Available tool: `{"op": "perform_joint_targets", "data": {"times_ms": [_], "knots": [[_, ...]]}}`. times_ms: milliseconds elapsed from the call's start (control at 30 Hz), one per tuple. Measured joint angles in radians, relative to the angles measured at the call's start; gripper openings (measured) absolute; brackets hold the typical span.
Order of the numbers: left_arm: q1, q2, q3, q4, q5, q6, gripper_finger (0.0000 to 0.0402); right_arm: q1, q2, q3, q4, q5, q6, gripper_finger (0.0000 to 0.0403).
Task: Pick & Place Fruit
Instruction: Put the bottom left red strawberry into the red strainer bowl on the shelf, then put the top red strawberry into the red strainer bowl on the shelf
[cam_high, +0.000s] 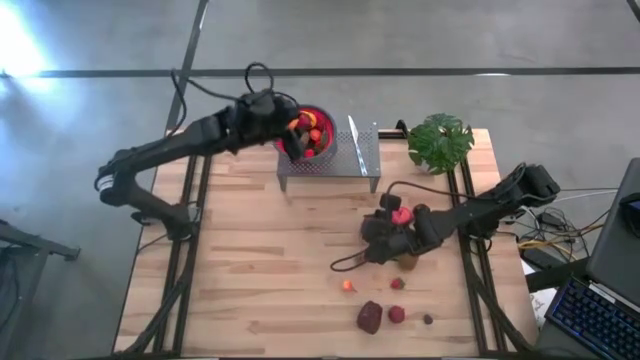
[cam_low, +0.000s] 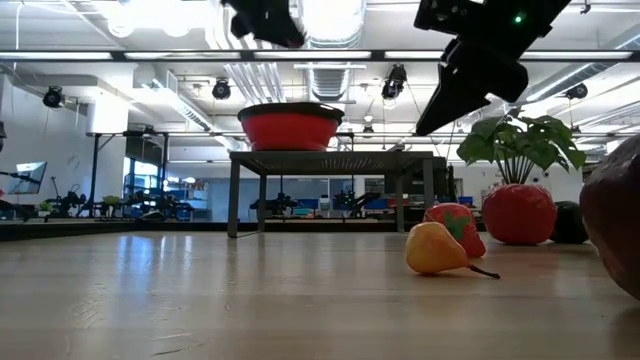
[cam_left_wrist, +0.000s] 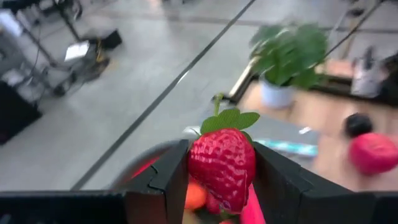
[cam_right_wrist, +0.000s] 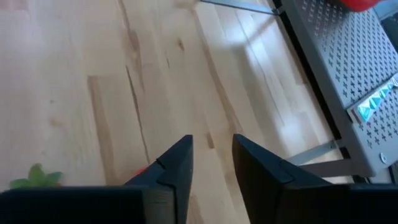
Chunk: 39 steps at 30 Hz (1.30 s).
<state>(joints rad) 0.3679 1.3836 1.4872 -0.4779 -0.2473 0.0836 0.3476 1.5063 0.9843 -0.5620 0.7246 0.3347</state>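
Upper centre of the frame: the left gripper (cam_left_wrist: 221, 180), clamped on a red toy strawberry (cam_left_wrist: 222, 167), hangs over the part-filled red-lined round metal bowl (cam_high: 326, 117). Lower right, the right gripper (cam_right_wrist: 211, 163), fingers narrowly apart and empty, hovers above about eight scattered toy fruits (cam_high: 370, 317) left to move.

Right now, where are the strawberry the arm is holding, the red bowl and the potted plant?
strawberry (cam_left_wrist: 222, 165): left wrist view, middle of its red body.
red bowl (cam_low: 290, 127): low view, its outer wall.
potted plant (cam_high: 440, 141): high view, centre of its leaves.
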Motion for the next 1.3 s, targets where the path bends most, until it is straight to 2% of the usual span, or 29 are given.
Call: {"op": "perform_joint_targets", "data": {"times_ms": [200,500,867,967,1100,1300], "knots": [[0.107,0.065,-0.001,-0.049,0.003,-0.008,0.0158,-0.009,-0.001,-0.005,0.004,-0.001,0.002,0.0075],[0.135,0.158,-0.003,-0.091,0.02,-0.008,0.0158,-0.009,-0.001,-0.003,0.003,0.0,-0.013,0.0045],[0.135,0.225,-0.004,-0.178,0.067,-0.057,0.016,-0.015,-0.001,-0.003,0.003,0.001,-0.021,0.0057],[0.135,0.228,-0.004,-0.188,0.067,-0.061,0.0176,-0.015,-0.001,-0.003,0.004,0.001,-0.021,0.0063],[0.135,0.222,0.004,-0.203,0.067,-0.059,0.0221,-0.015,-0.001,-0.003,0.008,0.001,-0.021,0.0069],[0.134,0.22,0.098,-0.329,0.067,-0.024,0.0262,-0.015,-0.001,-0.003,0.016,0.002,-0.021,0.0079]]}}
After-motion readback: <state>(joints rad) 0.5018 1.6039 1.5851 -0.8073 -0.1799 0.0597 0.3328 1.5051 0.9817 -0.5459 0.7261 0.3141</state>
